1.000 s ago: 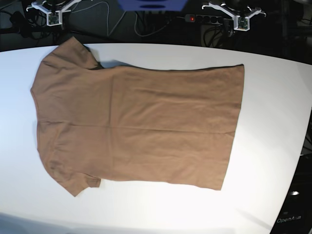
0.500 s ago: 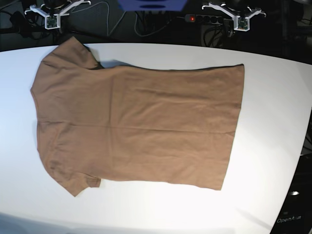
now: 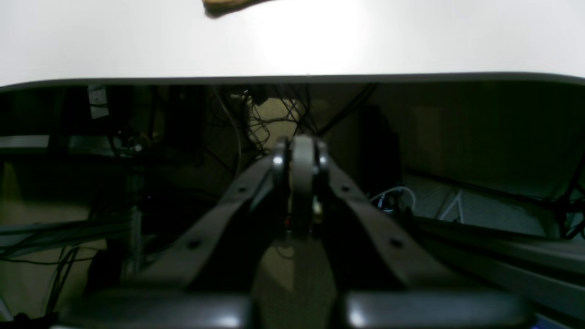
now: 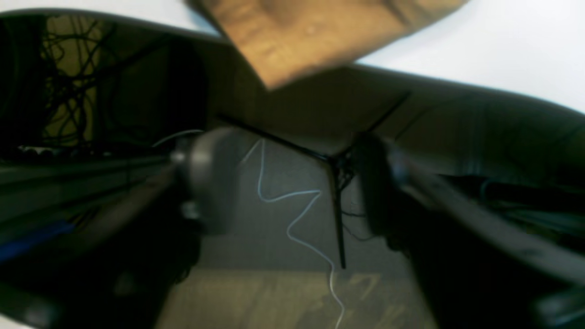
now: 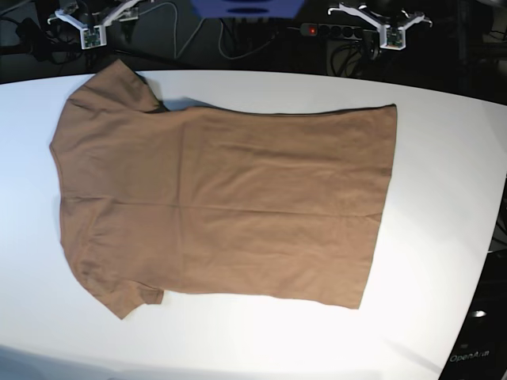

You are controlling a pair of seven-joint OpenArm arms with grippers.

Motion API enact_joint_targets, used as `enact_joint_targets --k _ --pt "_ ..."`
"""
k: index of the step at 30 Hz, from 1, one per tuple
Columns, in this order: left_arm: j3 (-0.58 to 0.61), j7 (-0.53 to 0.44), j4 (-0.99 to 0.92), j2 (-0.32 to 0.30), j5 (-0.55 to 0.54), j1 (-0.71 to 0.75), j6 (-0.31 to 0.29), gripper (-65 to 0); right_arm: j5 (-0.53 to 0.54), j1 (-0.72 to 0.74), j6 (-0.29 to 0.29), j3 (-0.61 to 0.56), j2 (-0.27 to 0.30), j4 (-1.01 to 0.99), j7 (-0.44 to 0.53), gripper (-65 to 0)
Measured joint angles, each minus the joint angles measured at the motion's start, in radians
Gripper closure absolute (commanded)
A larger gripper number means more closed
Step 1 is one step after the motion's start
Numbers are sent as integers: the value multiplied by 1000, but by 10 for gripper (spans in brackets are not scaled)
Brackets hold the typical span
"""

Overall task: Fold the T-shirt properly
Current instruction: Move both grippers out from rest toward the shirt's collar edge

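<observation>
Tan T-shirt [image 5: 222,202]: flat on white table [image 5: 444,198]
Left gripper [image 3: 298,157]: closed, empty, 1 o'clock
Right gripper [image 4: 292,183]: parted, empty, 11 o'clock

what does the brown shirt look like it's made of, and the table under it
The shirt looks like thin, soft knit cloth, perhaps cotton jersey: matte, it lies flat with faint creases, and a sleeve edge droops limply over the table's edge in the right wrist view. The table looks like a smooth white laminate or painted board, slightly glossy, since a bright glare patch shows on it; its core cannot be told.
</observation>
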Motion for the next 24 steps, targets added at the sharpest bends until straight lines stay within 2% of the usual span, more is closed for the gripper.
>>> enact_joint_targets --k 5,24 --pt "0 0 0 0 0 0 0 -7 0 0 0 -1 0 0 1 -540" --pt "0 -4 4 0 0 -50 0 -12 0 28 8 -39 14 23 -2 -541"
